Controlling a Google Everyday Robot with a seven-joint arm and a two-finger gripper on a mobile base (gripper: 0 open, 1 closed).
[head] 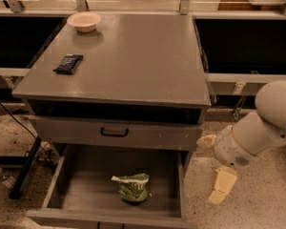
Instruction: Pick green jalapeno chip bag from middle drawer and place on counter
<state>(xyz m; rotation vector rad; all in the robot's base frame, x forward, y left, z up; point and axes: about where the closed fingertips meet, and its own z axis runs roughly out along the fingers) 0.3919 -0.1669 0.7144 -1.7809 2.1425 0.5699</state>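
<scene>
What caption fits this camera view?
The green jalapeno chip bag lies in the open middle drawer; the gripper hangs outside, beside it.

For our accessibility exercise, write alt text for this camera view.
A green jalapeno chip bag lies in the open middle drawer below a grey counter; the robot's gripper hangs right of the drawer, outside it.

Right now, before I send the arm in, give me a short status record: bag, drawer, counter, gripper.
bag: green jalapeno chip bag lies on the drawer floor, near the front, roughly centred
drawer: middle drawer is pulled open; nothing else shows inside
counter: counter carries a bowl at the back left and a dark packet on the left
gripper: gripper hangs outside the drawer, to its right, above the speckled floor, well apart from the bag
task state: bag not yet picked
</scene>
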